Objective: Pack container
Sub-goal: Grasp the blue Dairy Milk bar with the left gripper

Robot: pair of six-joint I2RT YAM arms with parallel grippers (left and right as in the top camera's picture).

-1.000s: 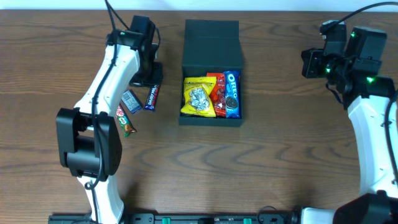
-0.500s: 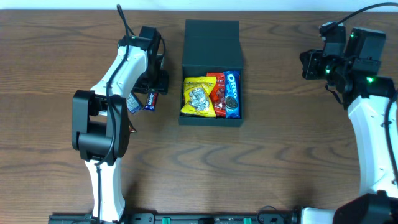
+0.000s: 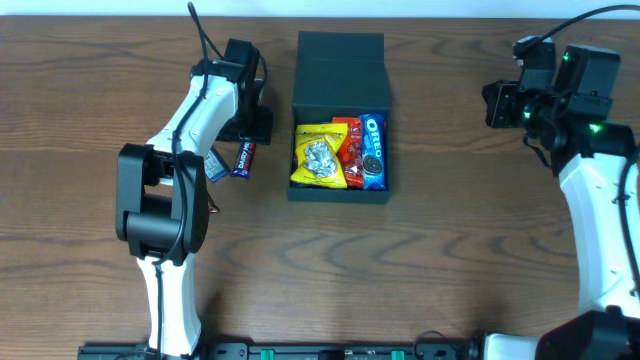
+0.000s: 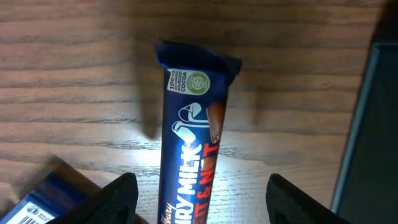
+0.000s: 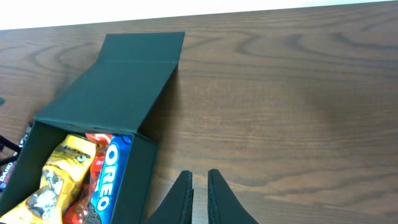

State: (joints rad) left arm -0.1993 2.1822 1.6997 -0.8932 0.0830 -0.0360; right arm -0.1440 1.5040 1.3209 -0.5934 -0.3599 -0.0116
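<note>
1. You can read "OREO" in white letters on the blue packet (image 5: 112,174) in the box (image 5: 124,81).
2. You can read "RY MILK", "100%" and "COCOA" on the blue chocolate bar (image 4: 189,149) lying on the table (image 4: 74,74), toward its far edge.

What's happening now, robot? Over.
Left tool open, straddling chocolate bar. Right tool shut, empty. Container open, partly packed. Nothing blocking.

We held our left pincer (image 4: 202,186) pointed downward, fingers spread wide; our right pincer (image 5: 199,186) (out at the far right) had its fingers nearly pressed together.
</note>
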